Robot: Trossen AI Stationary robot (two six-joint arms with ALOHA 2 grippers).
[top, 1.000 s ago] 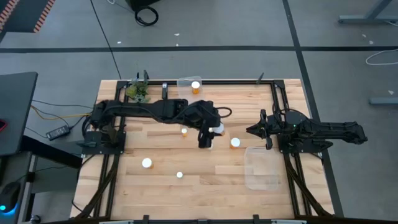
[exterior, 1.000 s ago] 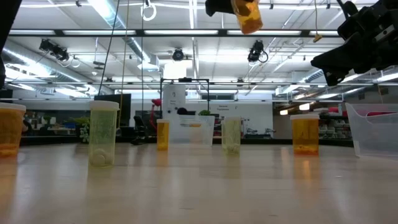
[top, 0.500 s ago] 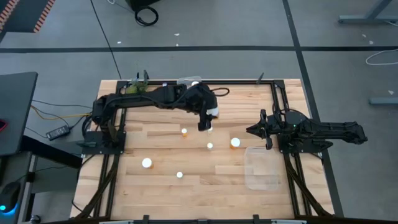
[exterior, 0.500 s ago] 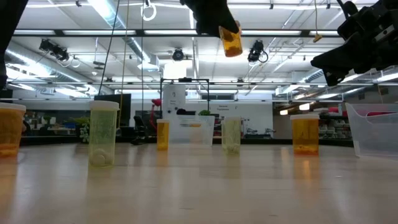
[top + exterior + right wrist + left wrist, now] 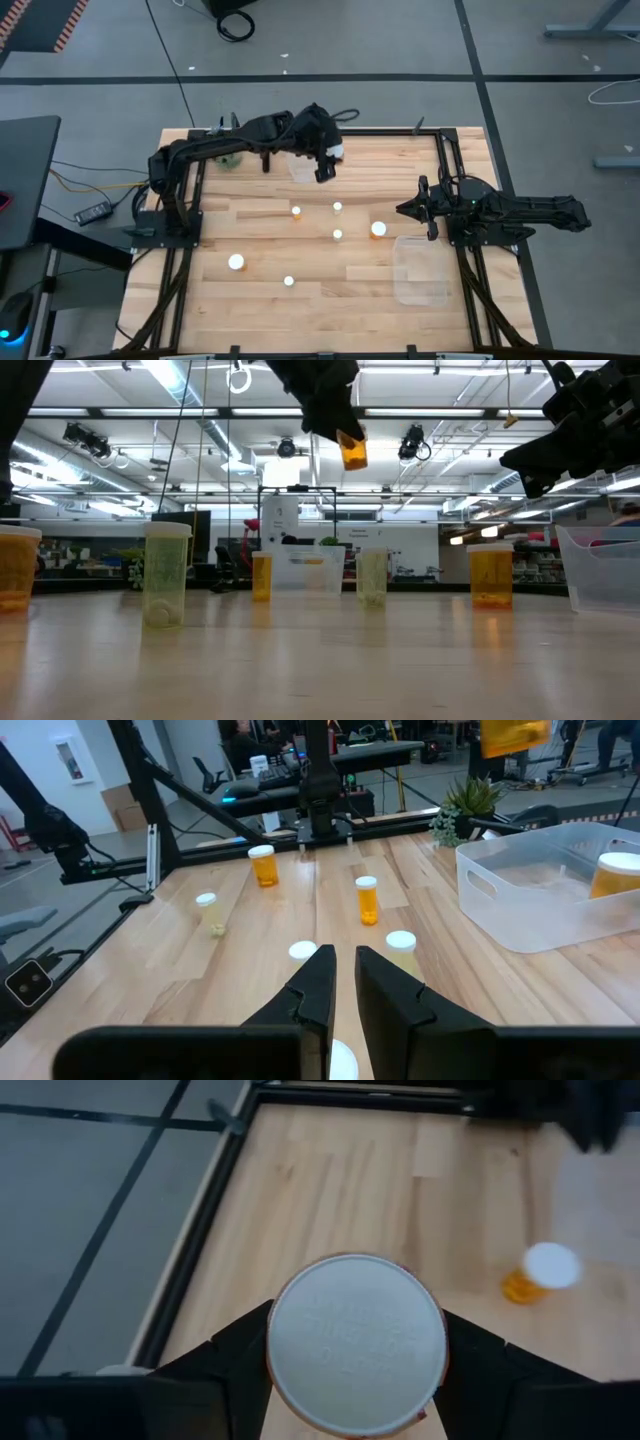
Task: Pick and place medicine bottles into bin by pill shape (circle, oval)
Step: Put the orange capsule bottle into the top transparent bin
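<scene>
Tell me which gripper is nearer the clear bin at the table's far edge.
Left. The left gripper hangs just beside that bin, holding a bottle. The right gripper waits shut on the table's right side, well away, beside the other bin.

Pill shapes inside medicine bottles (image 5: 377, 229) unreadable; left arm hides far bin (image 5: 300, 166).
</scene>
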